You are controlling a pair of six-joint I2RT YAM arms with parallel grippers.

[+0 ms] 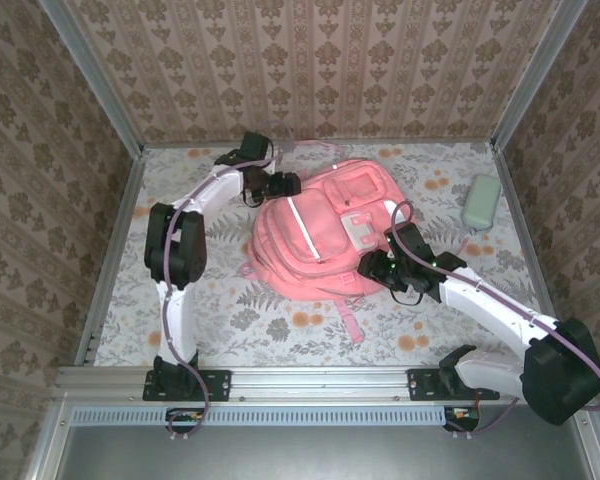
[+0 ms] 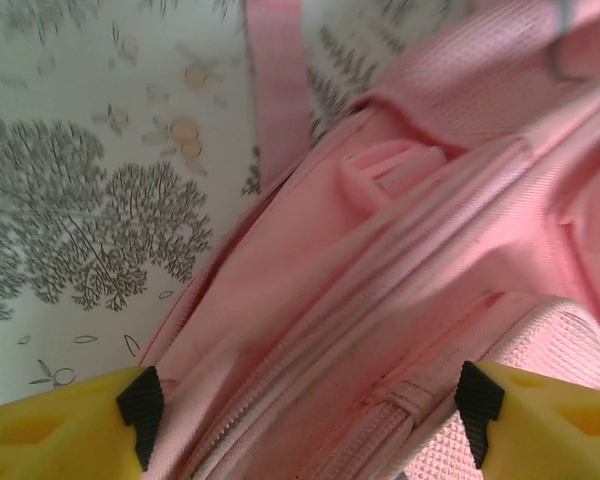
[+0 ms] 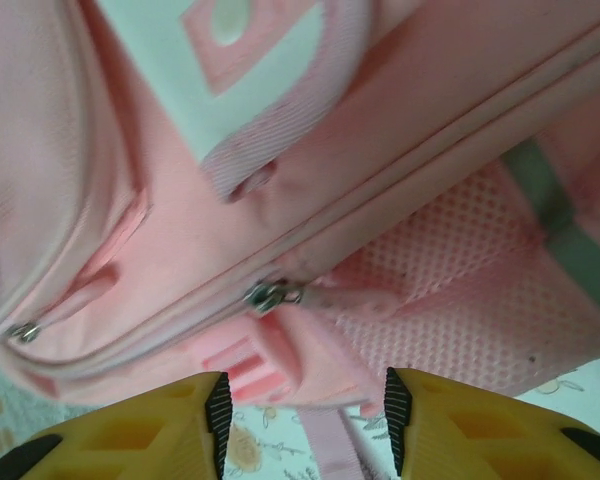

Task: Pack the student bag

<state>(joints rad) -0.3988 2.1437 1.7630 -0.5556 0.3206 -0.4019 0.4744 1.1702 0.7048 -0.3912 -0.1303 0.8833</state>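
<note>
Top view, bag: the student bag [image 1: 315,235], a large pink fabric backpack with a pale stripe down its front, lies flat in the middle of the floral-patterned tablecloth [image 1: 230,320], with its pink straps trailing toward the near edge
Top view, left arm: the left gripper [image 1: 280,185] is at the bag's far-left edge; whether it touches the fabric cannot be told from here
Top view, right arm: the right gripper [image 1: 375,268] is against the bag's near-right side
Top view, other: a pale green oblong pouch [image 1: 481,200] lies well apart from the bag, at the far right of the table
Left wrist view, jaws: the left gripper [image 2: 305,405] has its yellow black-padded fingers [image 2: 140,402] spread wide, clamped on nothing
Left wrist view, bag: a closed zip seam of the student bag [image 2: 400,250] runs between the fingers; a flat pink strap [image 2: 278,90] lies on the cloth beyond
Right wrist view, jaws: the right gripper [image 3: 305,410] stands parted, holding nothing
Right wrist view, bag: the student bag [image 3: 380,200] is just beyond the fingertips, with a metal zip pull [image 3: 270,296] beside a pink mesh side pocket [image 3: 460,300] and a white-grey patch [image 3: 250,60] farther off
</note>
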